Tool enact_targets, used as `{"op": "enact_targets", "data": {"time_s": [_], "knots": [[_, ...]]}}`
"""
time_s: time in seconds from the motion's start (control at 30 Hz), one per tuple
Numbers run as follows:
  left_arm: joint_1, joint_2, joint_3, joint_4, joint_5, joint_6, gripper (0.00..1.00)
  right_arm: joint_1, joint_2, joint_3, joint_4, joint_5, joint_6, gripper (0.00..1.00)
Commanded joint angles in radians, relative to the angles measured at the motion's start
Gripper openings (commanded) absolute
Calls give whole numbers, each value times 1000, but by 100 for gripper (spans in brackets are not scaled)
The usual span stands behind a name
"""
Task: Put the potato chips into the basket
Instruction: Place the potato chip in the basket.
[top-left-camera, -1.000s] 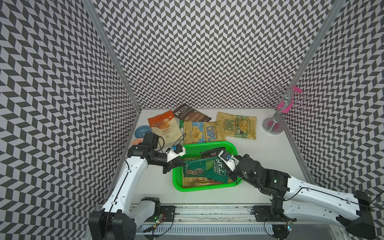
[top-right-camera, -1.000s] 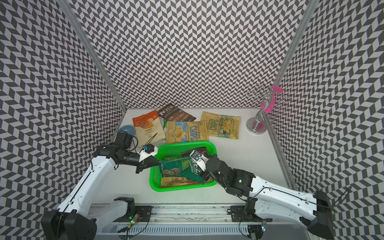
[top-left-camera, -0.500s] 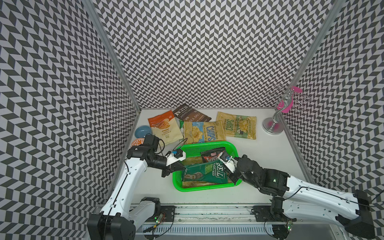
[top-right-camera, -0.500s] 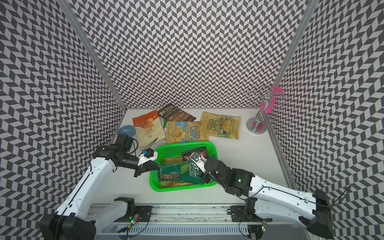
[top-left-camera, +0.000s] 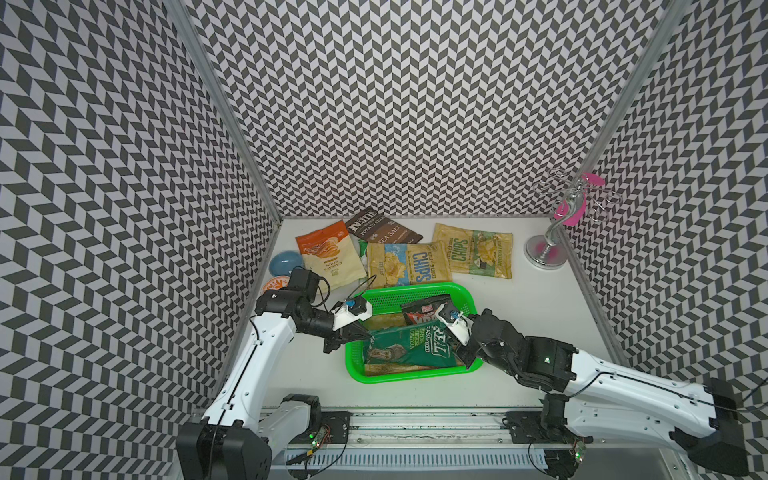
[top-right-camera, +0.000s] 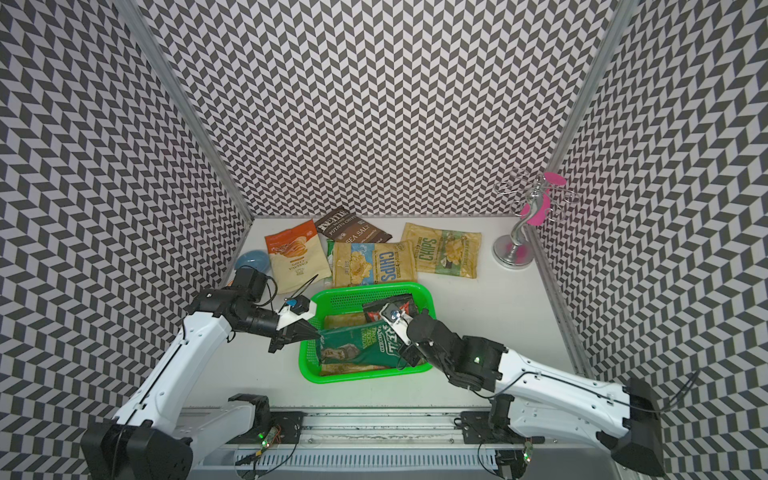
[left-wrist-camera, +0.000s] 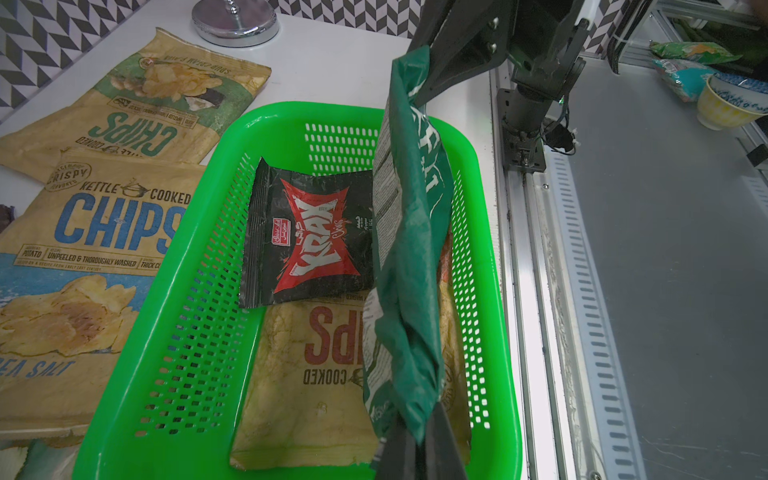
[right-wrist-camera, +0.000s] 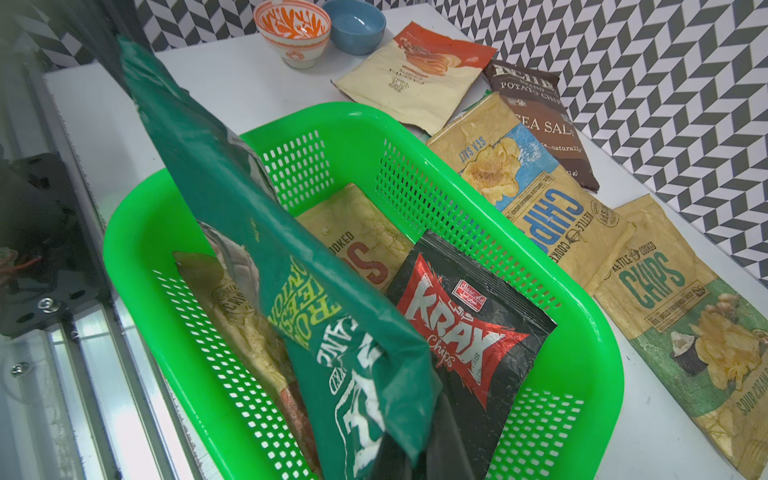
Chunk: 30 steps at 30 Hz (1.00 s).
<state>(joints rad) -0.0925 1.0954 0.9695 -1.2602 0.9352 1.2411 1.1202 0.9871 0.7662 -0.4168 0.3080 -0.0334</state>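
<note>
The bright green basket stands near the table's front. A dark green REAL chip bag hangs stretched on edge over its front half. My left gripper is shut on its left end and my right gripper on its right end. Inside lie a black-red bag and a tan bag. Behind the basket lie orange-cream, brown SEA SALT and two tan CHIPS bags.
A blue bowl and an orange-patterned bowl sit against the left wall beside my left arm. A metal stand with pink pieces occupies the back right corner. Patterned walls close in three sides; a metal rail runs along the front.
Both grippers have carried the dark green bag a little toward the basket's front side and turned it more on edge, uncovering the black-red bag behind it.
</note>
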Motion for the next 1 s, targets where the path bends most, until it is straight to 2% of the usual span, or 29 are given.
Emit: {"op": "enact_targets", "data": {"time_s": [0.0, 0.1, 0.13, 0.17, 0.23, 0.27, 0.3, 0.43, 0.47, 0.57, 0.63, 0.83, 0.97], "knots": [[-6, 8, -9, 104, -6, -95, 0, -13, 35, -11, 45, 40, 16, 0], [-7, 31, -12, 155, -25, -143, 1, -37, 70, -8, 60, 39, 19, 2], [-6, 41, -12, 164, -25, -149, 8, -48, 82, -5, 62, 40, 21, 6], [-6, 54, -10, 176, -27, -162, 20, -58, 97, 0, 63, 40, 25, 17], [-5, 75, -10, 221, -38, -212, 27, -83, 120, 15, 59, 49, 29, 37], [-4, 83, -11, 260, -57, -253, 35, -99, 130, 24, 58, 57, 35, 52], [-2, 86, -11, 303, -76, -295, 41, -116, 137, 35, 57, 59, 40, 61], [10, 48, -20, 478, -149, -450, 54, -163, 140, 74, 58, 58, 50, 70], [10, 33, -19, 512, -158, -477, 56, -169, 138, 85, 61, 68, 55, 76], [10, 6, -7, 561, -153, -523, 61, -175, 133, 111, 85, 111, 62, 78], [7, 9, 1, 567, -134, -526, 61, -179, 136, 134, 89, 87, 71, 79], [-13, 41, -41, 591, -108, -486, 57, -215, 180, 177, 135, -296, 171, 78], [-34, 68, -93, 648, -123, -486, 56, -252, 239, 139, 243, -464, 277, 78]]}}
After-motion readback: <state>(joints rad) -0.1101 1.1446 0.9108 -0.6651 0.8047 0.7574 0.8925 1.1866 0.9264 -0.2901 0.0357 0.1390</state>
